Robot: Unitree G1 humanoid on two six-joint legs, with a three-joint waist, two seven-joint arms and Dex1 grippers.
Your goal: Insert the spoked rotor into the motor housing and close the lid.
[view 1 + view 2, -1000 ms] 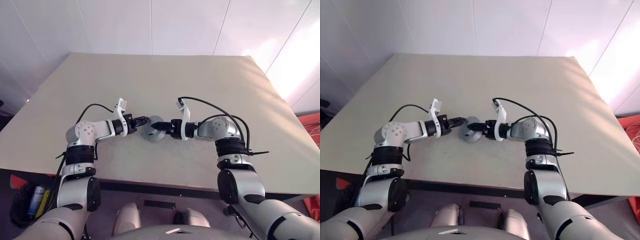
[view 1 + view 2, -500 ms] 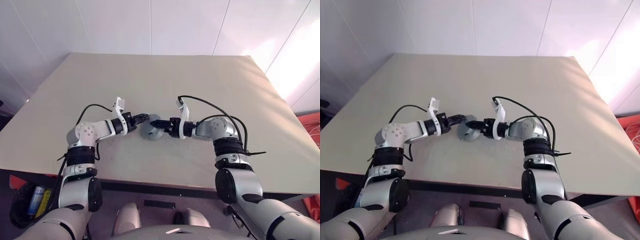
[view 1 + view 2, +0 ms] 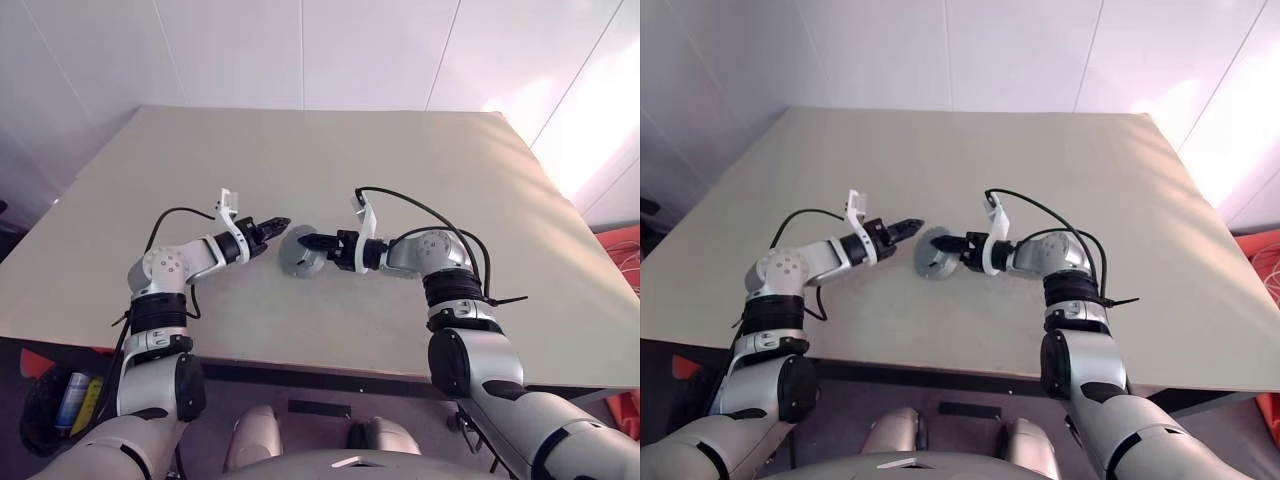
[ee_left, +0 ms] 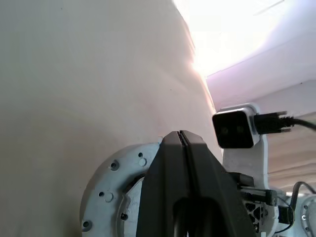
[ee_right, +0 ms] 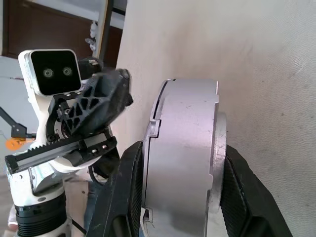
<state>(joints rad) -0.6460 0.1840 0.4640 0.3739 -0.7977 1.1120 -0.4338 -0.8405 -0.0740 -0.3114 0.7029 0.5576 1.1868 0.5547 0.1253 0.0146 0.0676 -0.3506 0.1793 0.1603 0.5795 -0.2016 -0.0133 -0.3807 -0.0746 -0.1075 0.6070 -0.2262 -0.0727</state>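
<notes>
Table (image 3: 420,170): broad, matte beige. Motor housing (image 5: 182,163) with lid (image 3: 296,243) seemingly shut on it: smooth grey metal disc, rim seam and small screw holes, clamped edgewise between right gripper (image 3: 309,243) fingers, above the tabletop. Rotor presumably inside; can't tell. Left gripper (image 3: 277,223) just beside it, fingers pressed together, empty. Task looks nearly finished.

Closed grey motor housing (image 5: 182,158), apparently on edge
</notes>
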